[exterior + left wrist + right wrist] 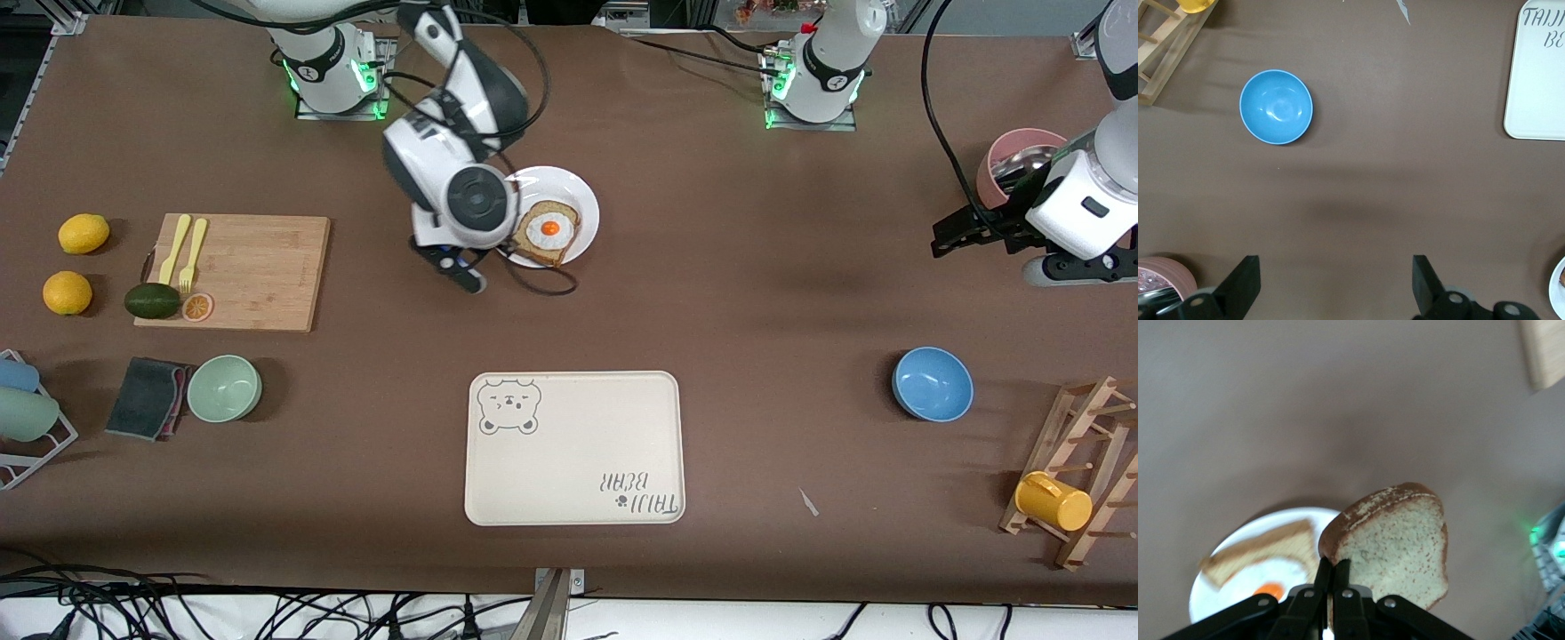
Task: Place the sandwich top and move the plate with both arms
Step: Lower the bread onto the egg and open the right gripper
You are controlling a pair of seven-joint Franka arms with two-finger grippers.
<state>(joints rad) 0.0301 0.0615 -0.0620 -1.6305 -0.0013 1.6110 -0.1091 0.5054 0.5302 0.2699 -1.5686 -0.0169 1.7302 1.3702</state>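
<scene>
My right gripper (1333,563) is shut on one edge of the sandwich top (1395,547), a brown bread slice with a darker crust, held up on edge. It hangs beside and above the white plate (1205,600). A toast slice with a fried egg (547,231) lies on the plate (578,191). In the front view the right arm's wrist covers the bread and the fingers. My left gripper (953,236) waits open and empty over bare table at the left arm's end, beside a pink pot (1013,164).
A cream bear tray (573,449) lies nearer the camera than the plate. A blue bowl (932,384) and a wooden rack with a yellow mug (1053,500) are toward the left arm's end. A cutting board (240,271) and green bowl (224,388) are toward the right arm's end.
</scene>
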